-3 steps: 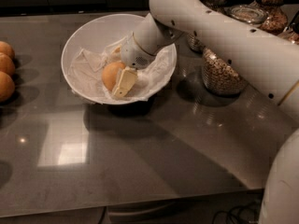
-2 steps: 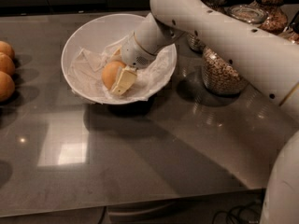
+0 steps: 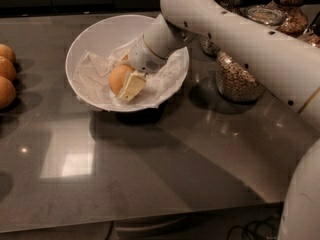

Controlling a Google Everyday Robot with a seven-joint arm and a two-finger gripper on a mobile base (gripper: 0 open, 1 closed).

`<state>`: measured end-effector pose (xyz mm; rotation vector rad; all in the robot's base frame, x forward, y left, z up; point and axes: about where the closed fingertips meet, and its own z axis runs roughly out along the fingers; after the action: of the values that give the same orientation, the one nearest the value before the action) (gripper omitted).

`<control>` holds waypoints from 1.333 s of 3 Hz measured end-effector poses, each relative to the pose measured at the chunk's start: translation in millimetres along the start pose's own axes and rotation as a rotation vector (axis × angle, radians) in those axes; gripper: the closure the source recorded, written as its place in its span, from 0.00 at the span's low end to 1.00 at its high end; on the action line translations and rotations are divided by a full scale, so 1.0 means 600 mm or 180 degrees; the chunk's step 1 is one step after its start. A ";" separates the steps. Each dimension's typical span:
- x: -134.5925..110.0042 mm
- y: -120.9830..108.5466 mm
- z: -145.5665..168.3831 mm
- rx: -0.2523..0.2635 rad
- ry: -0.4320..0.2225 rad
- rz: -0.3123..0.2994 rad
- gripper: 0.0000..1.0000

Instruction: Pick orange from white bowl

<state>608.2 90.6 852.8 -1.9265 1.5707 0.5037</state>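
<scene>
- Inside the bowl (image 3: 98, 34), the gripper's fingers have closed from wide open to nearly shut over the last second, but the gripper (image 3: 129, 79) sits in the same spot, low in the bowl and pressed up against the orange's (image 3: 117, 78) right side.
- The orange has not moved either. It lies on the crumpled paper (image 3: 92, 76) just left of the bowl's middle, towards the front, and has not been lifted.
- Whether the gripper has a firm hold on the orange I cannot tell. Its cream-coloured end overlaps the fruit's near right edge, and the rest of the contact is hidden.
- That stillness probably means the grasp is being made or settled, so the task looks about halfway done. The reach is finished and the lift out of the bowl is not yet begun.
- The arm (image 3: 240, 39) comes in from the right, over the bowl's far right rim, passing close to the jars (image 3: 235, 76) on the counter (image 3: 150, 174).
- The orange is round, smooth and matte, yellow-orange, and small beside the wide bowl.
- A smooth round fruit like this could roll or slip on loose paper if it is held off-centre, and the paper might come up with it.
</scene>
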 end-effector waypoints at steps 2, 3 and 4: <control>-0.004 -0.001 -0.004 -0.0001 0.0000 0.0000 1.00; -0.033 0.000 -0.031 0.0076 -0.0075 -0.0115 1.00; -0.056 -0.001 -0.081 0.0239 -0.0144 -0.0181 1.00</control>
<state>597.3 83.9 910.3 -1.8848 1.4812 0.4548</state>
